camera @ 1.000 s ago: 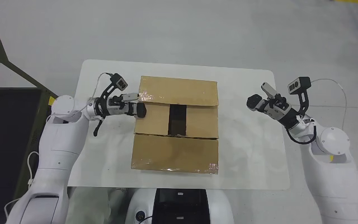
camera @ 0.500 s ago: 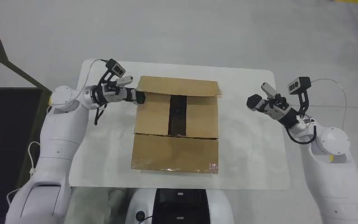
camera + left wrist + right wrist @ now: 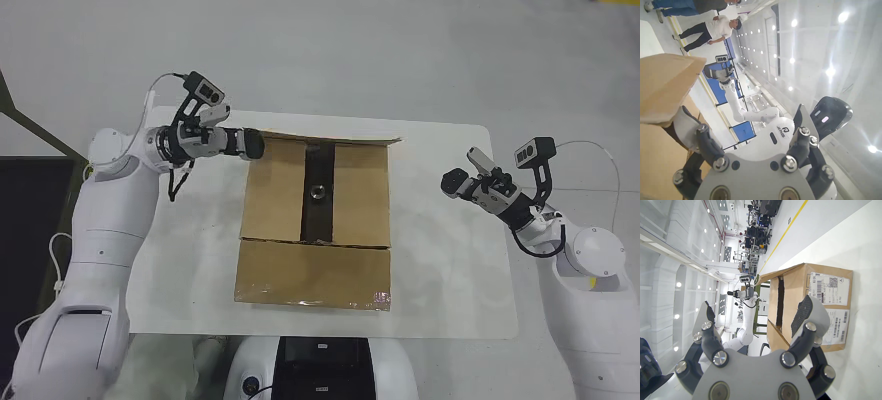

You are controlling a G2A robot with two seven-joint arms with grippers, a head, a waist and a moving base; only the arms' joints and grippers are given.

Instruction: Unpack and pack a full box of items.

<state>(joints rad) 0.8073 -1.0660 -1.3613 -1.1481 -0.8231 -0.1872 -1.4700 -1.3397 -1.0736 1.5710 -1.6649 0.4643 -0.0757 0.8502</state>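
Top view: the box (image 3: 290, 200) is sitting in the middle of the white table (image 3: 450, 280), with its near flap (image 3: 312, 276) lying folded down flat over the near part of the top. The far flap (image 3: 330, 139) is standing up nearly on edge, and the left gripper (image 3: 250, 145) is sitting right at its left corner. The two inner flaps are leaving a dark gap down the middle, and a small round item (image 3: 317, 192) is showing in it. The right gripper (image 3: 452, 184) is hanging well apart from the box, out over the table's right side.

Left wrist view: the left gripper (image 3: 742, 119) is keeping its fingers spread wide. One finger (image 3: 684, 121) is pressing up against the underside of the far flap (image 3: 664, 85); the other finger (image 3: 803, 121) is out in open air, touching nothing.

Right wrist view: the right gripper (image 3: 755, 308) is also showing its fingers wide apart, clamping nothing. The box (image 3: 829, 273) is lying beyond them, labels (image 3: 826, 289) facing this side, far flap (image 3: 780, 273) raised.
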